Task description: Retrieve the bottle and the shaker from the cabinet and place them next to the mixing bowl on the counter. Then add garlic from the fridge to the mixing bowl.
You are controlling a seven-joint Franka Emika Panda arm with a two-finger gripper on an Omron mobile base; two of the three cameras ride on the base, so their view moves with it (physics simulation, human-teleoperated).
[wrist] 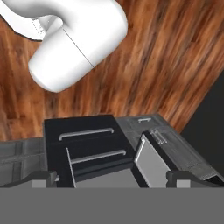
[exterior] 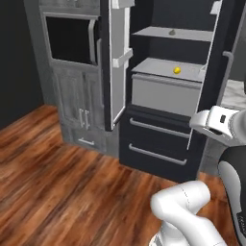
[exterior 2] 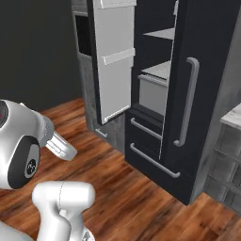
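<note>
Left base view first, read left to right: grey wood-grain cupboards with a dark wall oven (exterior: 72, 41) fill the left side, then the fridge (exterior: 158, 144) with both doors swung wide, which we take as groundwork for the garlic step. Its left door (exterior: 116, 62) stands edge-on with white racks facing inward; the right door (exterior: 226, 72) hangs open at the far side, and a sliver of the counter (exterior: 235, 93) shows beyond it. On the upper pale shelf sits a small tan lump, which we judge to be the garlic (exterior: 171, 32); a small yellow object (exterior: 177, 70) rests on the shelf below, and should not be confused with it. Two lower drawers stay shut beneath. Our arm is folded low at the right, well apart from the shelves, so we judge the reach has not yet begun. Right base view shows the same fridge (exterior 2: 155, 155) obliquely, its long grey handle (exterior 2: 187, 101) on the near door facing us. Hand view looks back down over wooden floor (wrist: 166, 57) toward the fridge drawers; both finger tips (wrist: 43, 178) stand far apart at the lower edge with nothing between them, so the gripper (wrist: 111, 180) is spread wide and empty, ready for a small pick. Bottle, shaker and bowl we cannot place from here.
</note>
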